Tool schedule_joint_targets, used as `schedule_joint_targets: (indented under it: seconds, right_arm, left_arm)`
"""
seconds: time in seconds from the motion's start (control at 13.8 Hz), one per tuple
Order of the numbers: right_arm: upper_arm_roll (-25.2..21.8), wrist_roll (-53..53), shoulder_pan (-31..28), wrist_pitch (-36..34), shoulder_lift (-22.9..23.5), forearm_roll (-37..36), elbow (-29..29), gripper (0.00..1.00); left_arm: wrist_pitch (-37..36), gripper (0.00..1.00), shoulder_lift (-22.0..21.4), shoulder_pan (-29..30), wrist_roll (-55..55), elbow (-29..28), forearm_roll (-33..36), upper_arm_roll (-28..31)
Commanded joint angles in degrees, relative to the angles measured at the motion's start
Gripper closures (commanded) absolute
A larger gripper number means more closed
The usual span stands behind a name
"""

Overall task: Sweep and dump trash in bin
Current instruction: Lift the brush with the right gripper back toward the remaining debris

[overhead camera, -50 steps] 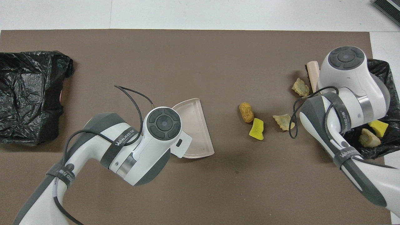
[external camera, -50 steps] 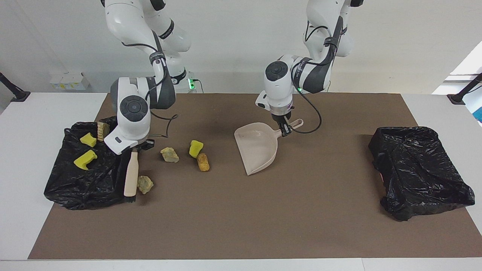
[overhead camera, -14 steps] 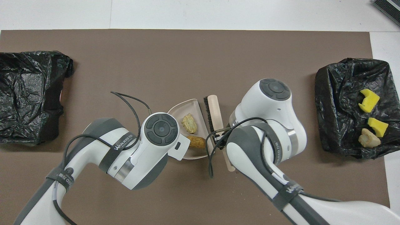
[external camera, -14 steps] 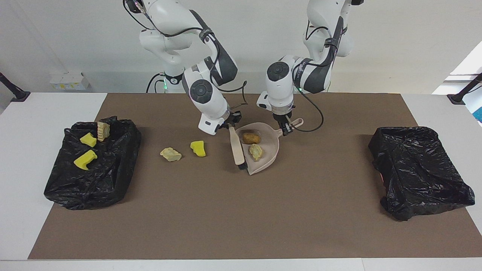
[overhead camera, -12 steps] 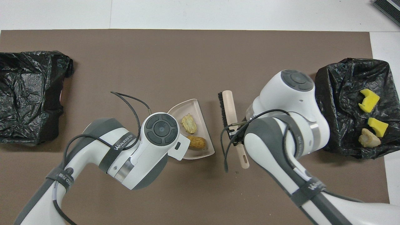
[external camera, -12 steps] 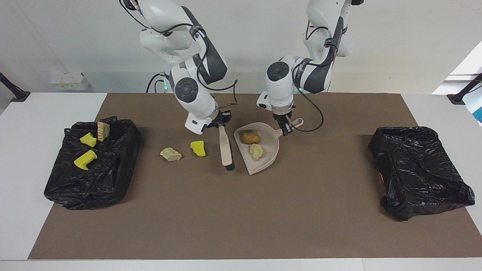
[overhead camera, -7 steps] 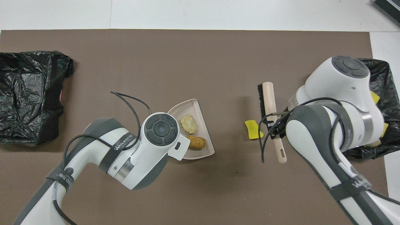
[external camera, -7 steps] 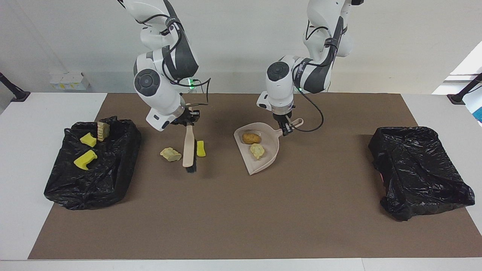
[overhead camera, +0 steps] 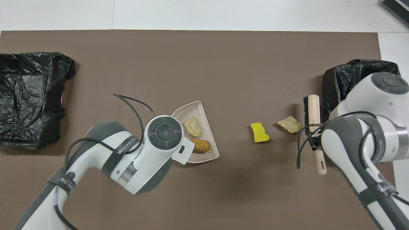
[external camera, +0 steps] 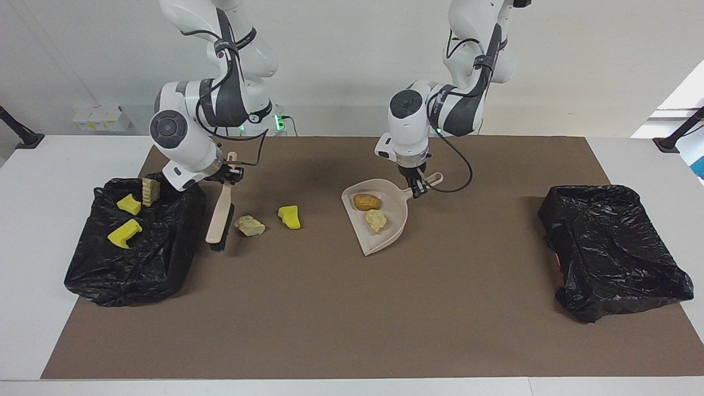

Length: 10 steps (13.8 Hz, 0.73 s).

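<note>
Flanking the tabletop [external camera: 352, 330] are two black bags [external camera: 610, 247]; the right end effector [external camera: 228, 177] is clenched on the brush [external camera: 218, 220] beside the tan scrap [external camera: 249, 225], the left end effector [external camera: 416, 188] clenched on the dustpan [external camera: 385, 236] holding two pieces; a fast sweep could fling the yellow scrap [external camera: 290, 216] past the pan

Right gripper [external camera: 227, 177]: clamped on the handle of the long beige brush with dark bristles [external camera: 218, 216], wrist tilted down, arm bent sharply at the elbow. Left gripper [external camera: 418, 188]: closed on the handle of the beige plastic dustpan [external camera: 397, 224], pointing straight down from a folded arm.
</note>
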Motion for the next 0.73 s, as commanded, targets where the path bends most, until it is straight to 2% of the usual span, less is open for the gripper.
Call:
schedule_joint_targets:
  seconds: [0.0,0.22,0.36,0.65]
  right_arm:
    - [0.9,-1.8,-0.4,10.4,-7.9,-1.1,-14.4,1.0]
    - [1.5,-1.6,1.2,11.6,-7.2,0.0,-15.2,1.0]
    - [1.5,-1.0,5.6,11.6,-6.6,0.8,-14.6,1.0]
    - [1.5,-1.6,13.0,14.1,-4.3,7.7,-12.5,1.0]
  left_arm:
    - [1.0,1.0,-2.7,-0.8,-0.3,-3.6,0.4,0.4]
    - [1.1,1.0,-3.2,-0.8,-0.2,-4.2,0.4,0.4]
    - [1.1,1.0,-3.5,-0.8,-0.2,-4.7,0.4,0.4]
    - [1.1,1.0,-3.6,-0.8,-0.1,-5.1,0.4,0.4]
